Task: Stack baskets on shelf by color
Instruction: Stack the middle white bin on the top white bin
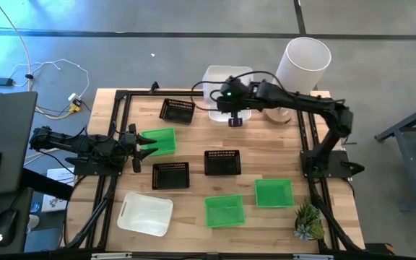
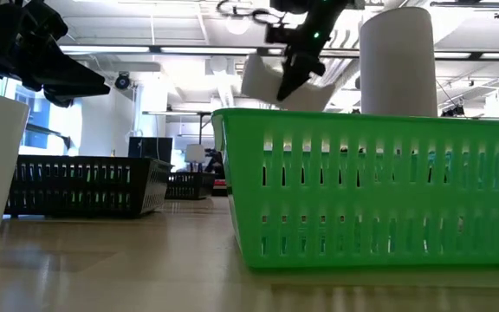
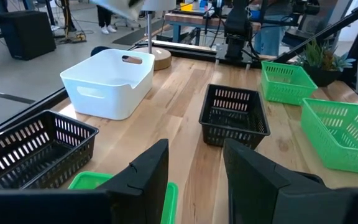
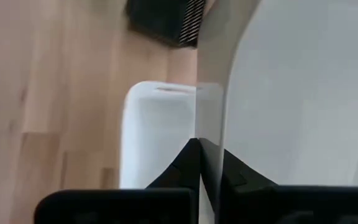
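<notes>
at table's far edge, right gripper (image 1: pixel 235 119) pinches thin wall of white basket (image 2: pixel 271 80), lifted above second white basket (image 1: pixel 226 78); one-wall pinch may slip, basket swing, miss nesting; left gripper (image 1: pixel 144 141) partly open over green basket (image 1: pixel 160 140), empty.

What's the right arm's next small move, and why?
Probably lower the lifted white basket into the white basket on the table at the far edge. The right gripper has its jaws shut on the lifted one's wall, right above the other, so nesting stacks white on white.
</notes>
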`<state>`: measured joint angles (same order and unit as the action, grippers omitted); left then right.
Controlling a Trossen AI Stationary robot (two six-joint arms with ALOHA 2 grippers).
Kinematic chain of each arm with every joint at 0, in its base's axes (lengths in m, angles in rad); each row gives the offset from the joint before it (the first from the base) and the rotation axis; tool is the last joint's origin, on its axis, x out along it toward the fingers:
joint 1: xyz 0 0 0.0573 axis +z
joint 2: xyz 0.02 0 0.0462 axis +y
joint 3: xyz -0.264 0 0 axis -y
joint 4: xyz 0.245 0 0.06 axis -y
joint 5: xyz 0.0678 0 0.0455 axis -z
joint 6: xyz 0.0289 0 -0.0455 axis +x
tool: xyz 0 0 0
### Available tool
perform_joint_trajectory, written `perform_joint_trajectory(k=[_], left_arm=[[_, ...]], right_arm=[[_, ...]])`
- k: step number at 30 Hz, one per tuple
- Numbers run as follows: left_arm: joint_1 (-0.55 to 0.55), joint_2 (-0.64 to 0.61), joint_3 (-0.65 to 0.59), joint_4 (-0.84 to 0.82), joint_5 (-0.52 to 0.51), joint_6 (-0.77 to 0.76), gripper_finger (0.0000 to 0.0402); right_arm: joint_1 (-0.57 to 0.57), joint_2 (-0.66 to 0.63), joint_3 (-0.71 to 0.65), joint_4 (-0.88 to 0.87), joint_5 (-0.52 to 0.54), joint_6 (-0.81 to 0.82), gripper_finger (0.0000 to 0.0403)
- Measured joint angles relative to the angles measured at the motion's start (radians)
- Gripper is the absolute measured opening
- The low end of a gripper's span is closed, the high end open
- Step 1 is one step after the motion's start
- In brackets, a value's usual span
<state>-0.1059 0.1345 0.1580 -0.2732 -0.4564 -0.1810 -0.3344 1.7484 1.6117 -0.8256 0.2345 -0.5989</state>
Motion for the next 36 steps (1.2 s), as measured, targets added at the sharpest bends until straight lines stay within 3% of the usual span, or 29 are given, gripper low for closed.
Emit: perform_joint_trajectory(k=[7,16,36], left_arm=[[0.000,0.000,0.000,0.000,0.000,0.000,0.0142],[0.000,0.000,0.000,0.000,0.001,0.000,0.0142],[0.000,0.000,0.000,-0.018,0.002,0.000,0.0142]], right_arm=[[-0.012,0.114,0.052,-0.089,-0.036,0.087,0.0000],[-0.054,0.147,0.043,-0.136,-0.094,0.224,0.0000],[-0.071,0.235,0.042,-0.144,-0.083,0.174,0.0000]])
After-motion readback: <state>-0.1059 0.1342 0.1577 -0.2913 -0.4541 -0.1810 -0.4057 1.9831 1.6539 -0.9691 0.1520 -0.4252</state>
